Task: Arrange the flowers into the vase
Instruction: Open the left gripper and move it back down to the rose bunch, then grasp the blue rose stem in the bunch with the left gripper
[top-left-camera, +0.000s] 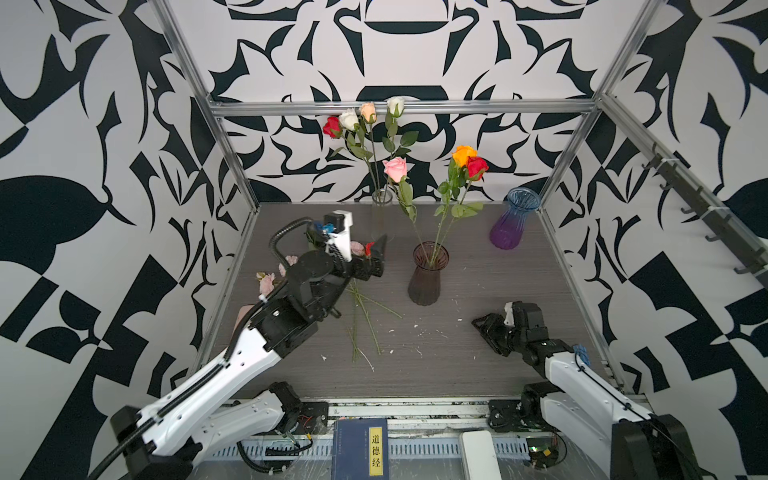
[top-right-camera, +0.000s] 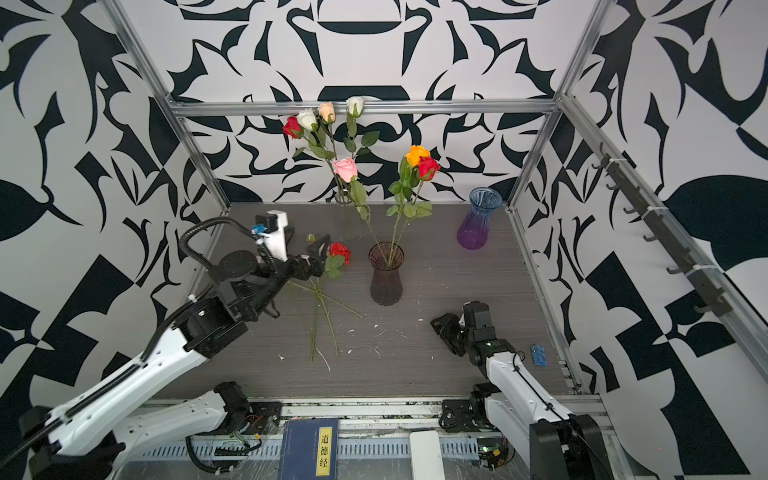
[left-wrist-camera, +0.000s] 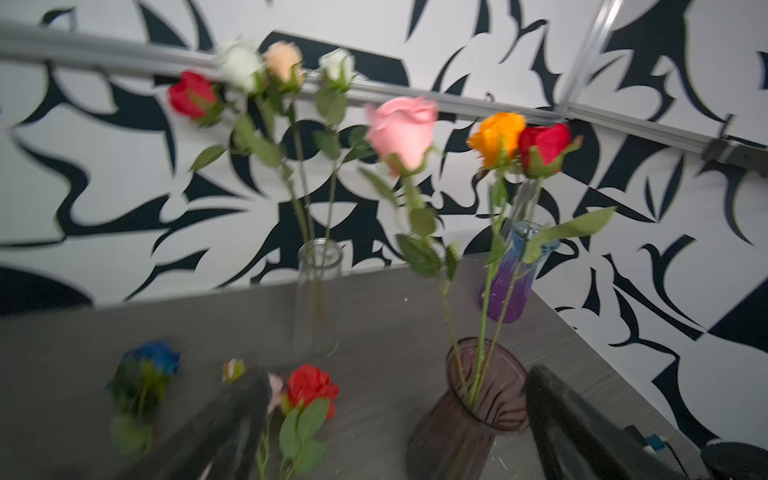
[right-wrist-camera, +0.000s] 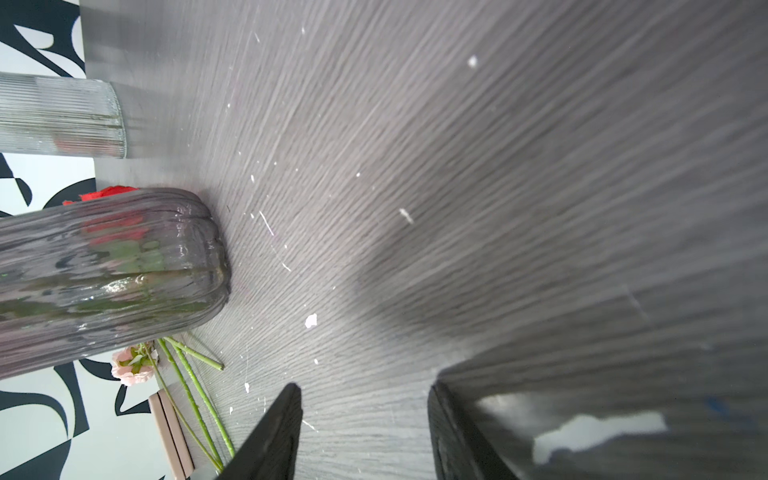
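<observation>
A dark smoky vase (top-left-camera: 428, 276) (top-right-camera: 386, 276) stands mid-table with a pink rose (top-left-camera: 395, 168), an orange rose (top-left-camera: 463, 154) and a red rose (top-left-camera: 477, 167) in it. A clear vase (top-left-camera: 381, 216) at the back holds red, white and peach roses (top-left-camera: 348, 119). More flowers lie on the table at the left: a red rose (top-right-camera: 340, 251) (left-wrist-camera: 311, 384), a blue rose (left-wrist-camera: 156, 357), frilly pink blooms (top-left-camera: 268, 282), and their long stems (top-left-camera: 365, 316). My left gripper (top-left-camera: 374, 257) (left-wrist-camera: 395, 399) hovers open over the lying red rose, holding nothing. My right gripper (top-left-camera: 486, 328) (right-wrist-camera: 365, 399) is open and empty, low near the table.
An empty blue-and-purple vase (top-left-camera: 513, 220) stands at the back right. A blue book (top-left-camera: 360, 449) and a white block (top-left-camera: 478, 455) lie at the front edge. Metal frame posts (top-left-camera: 232, 166) fence the table, and a hook rail (top-left-camera: 706, 216) runs along the right wall.
</observation>
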